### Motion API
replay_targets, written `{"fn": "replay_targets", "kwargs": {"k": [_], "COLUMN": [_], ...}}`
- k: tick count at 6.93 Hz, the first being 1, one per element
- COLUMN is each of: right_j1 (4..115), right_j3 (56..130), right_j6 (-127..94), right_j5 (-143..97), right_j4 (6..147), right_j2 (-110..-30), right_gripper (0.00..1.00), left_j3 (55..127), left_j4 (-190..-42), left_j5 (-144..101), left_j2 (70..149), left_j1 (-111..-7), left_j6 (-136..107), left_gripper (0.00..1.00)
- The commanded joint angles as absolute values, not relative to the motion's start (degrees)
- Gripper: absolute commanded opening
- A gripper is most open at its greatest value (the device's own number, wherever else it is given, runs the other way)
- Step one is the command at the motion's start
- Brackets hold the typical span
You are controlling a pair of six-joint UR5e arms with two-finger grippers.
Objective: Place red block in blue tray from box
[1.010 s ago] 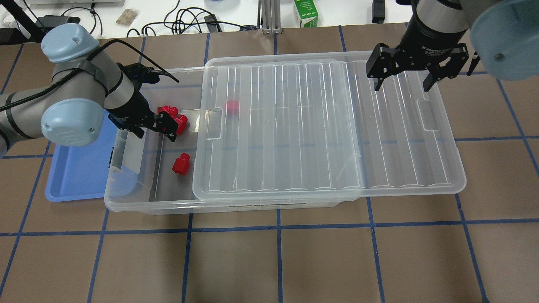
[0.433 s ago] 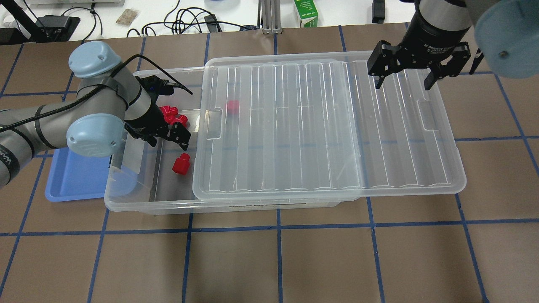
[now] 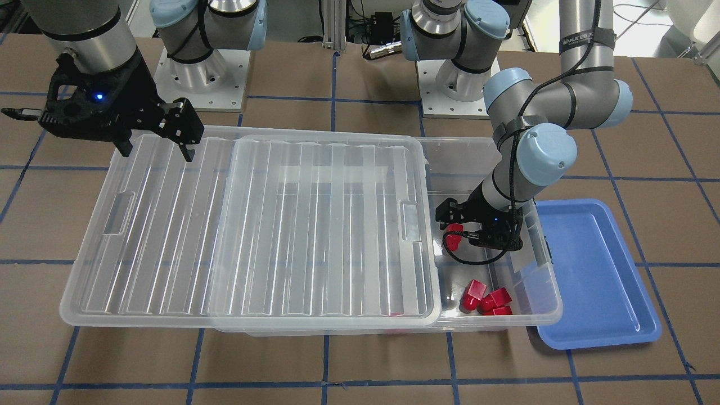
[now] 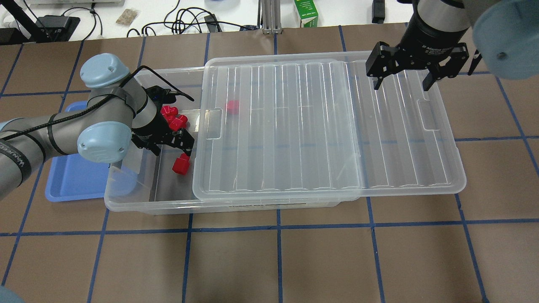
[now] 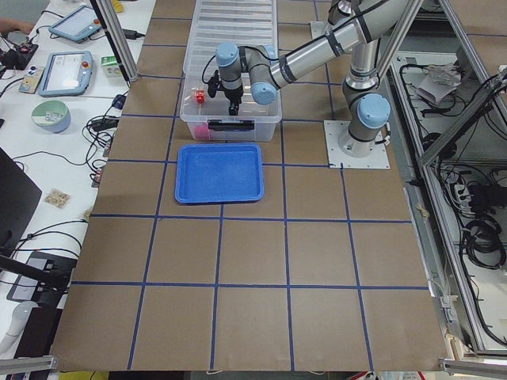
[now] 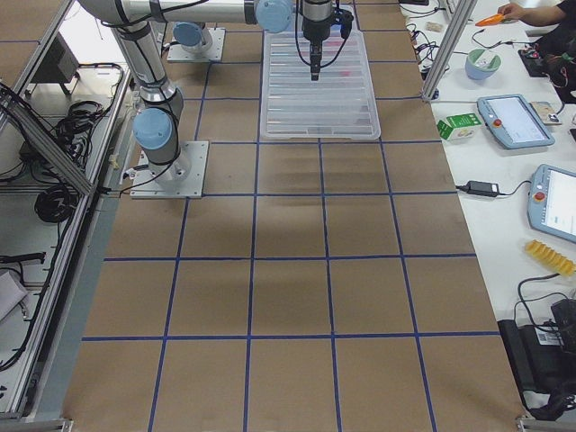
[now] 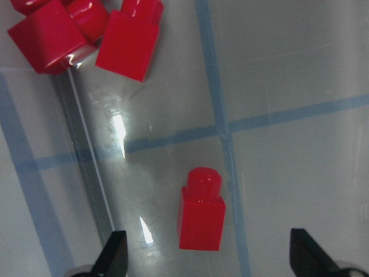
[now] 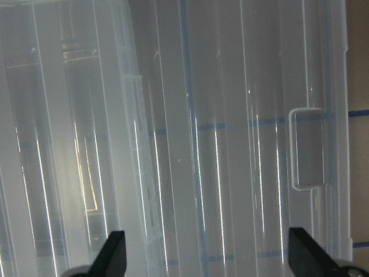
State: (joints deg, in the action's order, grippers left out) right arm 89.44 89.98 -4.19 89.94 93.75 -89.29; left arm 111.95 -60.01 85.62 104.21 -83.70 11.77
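Observation:
A single red block (image 4: 181, 164) lies on the floor of the clear box (image 4: 147, 206), in its uncovered left end. My left gripper (image 4: 170, 146) is open inside the box just above this block. In the left wrist view the block (image 7: 202, 213) lies between the two fingertips (image 7: 112, 257), untouched. A cluster of red blocks (image 4: 172, 115) sits further back, and one more (image 4: 232, 106) shows under the lid. The blue tray (image 4: 76, 176) lies left of the box, partly under my left arm. My right gripper (image 4: 402, 80) is open and empty above the lid's far right.
The ribbed clear lid (image 4: 294, 126) is slid right, covering most of the box and overhanging its right end. The box's left wall stands between the block and the tray. A green carton (image 4: 306, 14) and cables lie beyond the table's far edge.
My left gripper has moved right and nearer, from beside the cluster of red blocks to just above the single block, staying open. The right arm has barely moved.

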Motion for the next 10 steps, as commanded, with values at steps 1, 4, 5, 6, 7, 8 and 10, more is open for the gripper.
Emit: {"fn": "replay_targets", "kwargs": {"k": [1,4,5,6,7,8,10], "right_j1": [89.21,89.03,88.95,88.86,88.86,88.86,88.86], "right_j3": [90.17,90.44,90.53,90.79,90.79,90.79,90.88], "right_j6": [-4.31,-4.13,-4.04,-4.04,-4.04,-4.04,-3.87], "right_j5": [89.91,89.91,89.83,89.91,89.91,89.91,90.00], "right_j4": [93.78,93.95,93.96,94.13,94.22,94.13,94.48], "right_j2": [-89.21,-89.12,-89.12,-89.12,-89.12,-89.12,-89.03], "right_gripper": [1.00,1.00,1.00,1.00,1.00,1.00,1.00], "left_j3": [112.32,113.11,114.59,115.22,115.31,115.23,114.62], "left_j4": [-59.51,-56.51,-56.51,-56.25,-54.51,-54.23,-53.97], "left_j5": [85.61,86.04,86.13,86.05,86.13,86.13,86.04], "left_j2": [105.63,109.07,109.16,108.90,109.24,109.16,107.77], "left_j1": [-83.67,-83.76,-83.85,-83.76,-84.02,-84.02,-83.94], "left_j6": [10.55,10.98,10.99,10.90,10.20,10.80,10.99], "left_gripper": [1.00,1.00,1.00,1.00,0.74,0.37,0.08]}}
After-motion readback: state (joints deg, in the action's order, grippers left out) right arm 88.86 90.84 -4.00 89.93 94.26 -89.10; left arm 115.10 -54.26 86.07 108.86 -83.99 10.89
